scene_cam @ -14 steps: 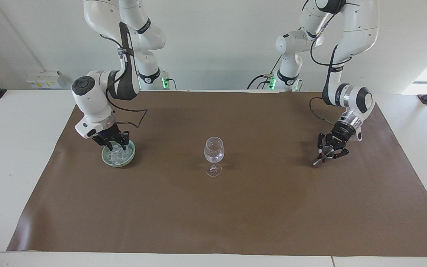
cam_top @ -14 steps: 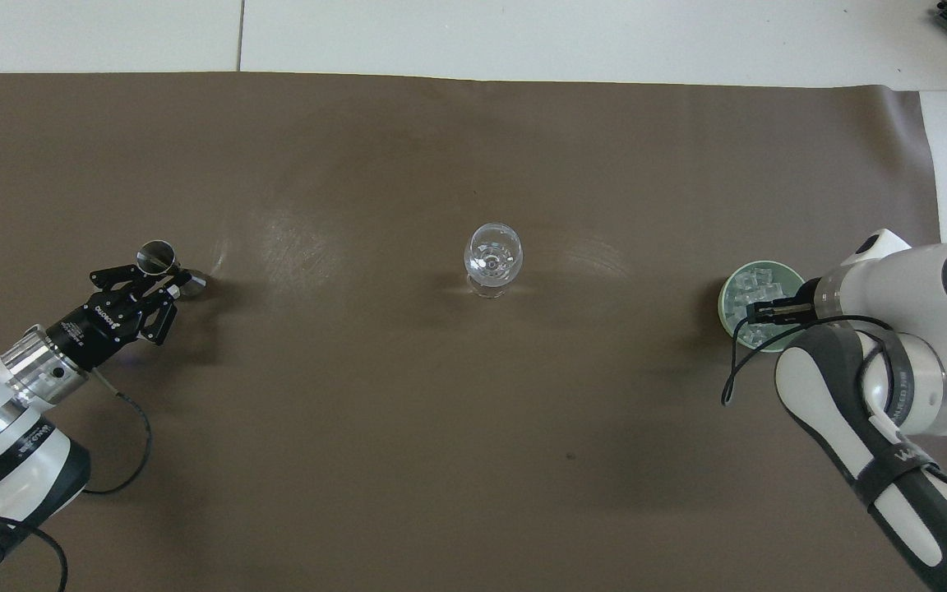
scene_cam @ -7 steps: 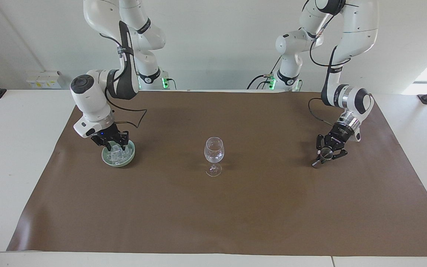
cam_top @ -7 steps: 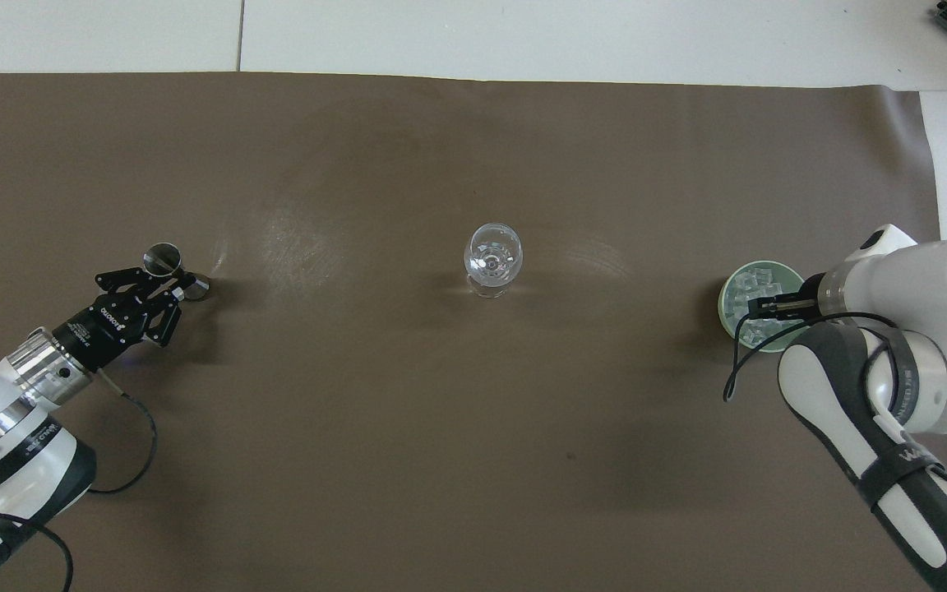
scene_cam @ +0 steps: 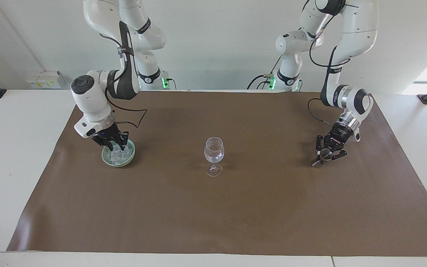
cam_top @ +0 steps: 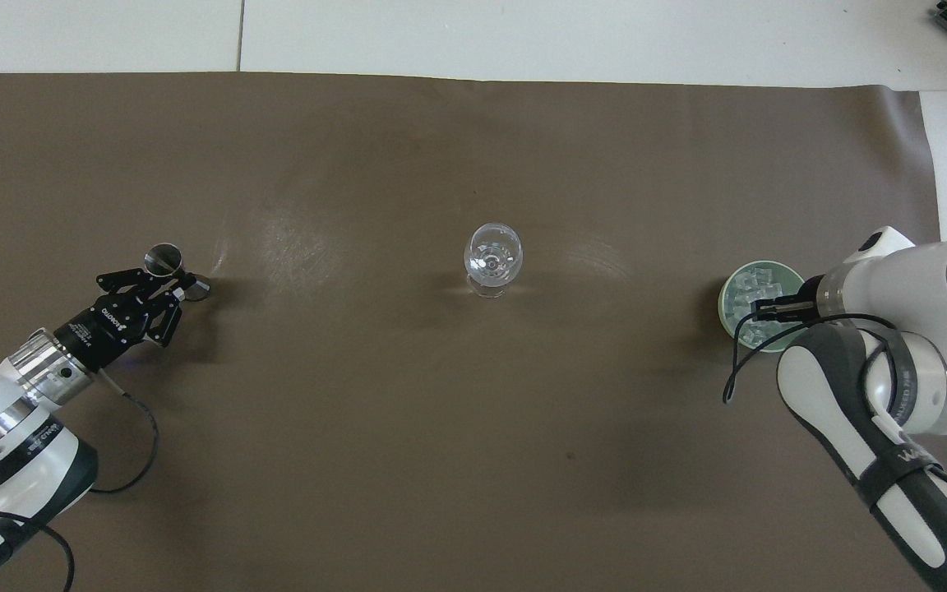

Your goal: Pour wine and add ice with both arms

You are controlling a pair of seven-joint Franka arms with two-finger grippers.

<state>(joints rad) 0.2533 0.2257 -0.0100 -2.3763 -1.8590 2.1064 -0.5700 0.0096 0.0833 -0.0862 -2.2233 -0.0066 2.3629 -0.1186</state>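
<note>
Jigger (scene_cam: 320, 158) first: a small dark metal hourglass, stiff and probably light, with smooth, likely slippery walls. Its narrow waist is the natural place to take it. The left end effector (scene_cam: 324, 154) is closed narrowly on it about there, holding it tilted just over the brown mat (scene_cam: 213, 215) toward the left arm's end of the tabletop (scene_cam: 13, 148). No liquid shows in it.

The ice (scene_cam: 118, 155) is a heap of small glassy cubes in a pale green bowl (scene_cam: 104, 157) toward the right arm's end. The cubes look hard, slick and apt to squirt out of a pinch, so flat opposite faces would serve best. The right end effector (scene_cam: 112, 142) is down among them; whether it has closed on a cube I cannot tell.

Between the two stands the wine glass (scene_cam: 214, 150), upright, thin, fragile and top-heavy on its stem.

White lettering on the left end effector's body seems to read ROBOTIQ in the overhead view. Lettering on the right arm's dark strap is too partial to read.
</note>
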